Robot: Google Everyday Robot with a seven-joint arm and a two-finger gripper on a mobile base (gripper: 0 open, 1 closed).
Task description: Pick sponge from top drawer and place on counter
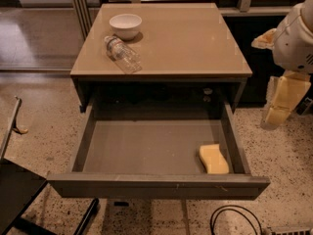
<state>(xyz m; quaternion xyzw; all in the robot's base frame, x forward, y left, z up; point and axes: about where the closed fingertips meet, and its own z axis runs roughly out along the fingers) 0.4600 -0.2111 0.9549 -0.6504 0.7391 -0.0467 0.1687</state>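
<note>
The sponge [213, 158], a pale yellow soft block, lies in the front right corner of the open top drawer [146, 148], on its smooth grey bottom. The counter [181, 38] is the glossy tan top of the dark cabinet above the drawer. My gripper [281, 104], with yellowish-beige fingers, hangs off the right side of the cabinet, beside the drawer's right wall and higher than the sponge, well apart from it. The white arm body sits above it at the right edge.
A white bowl [125, 25] and a clear plastic bottle [122, 53] lying on its side rest on the counter's left part. A black cable [234, 219] loops on the speckled floor in front. A dark frame [19, 195] stands at bottom left.
</note>
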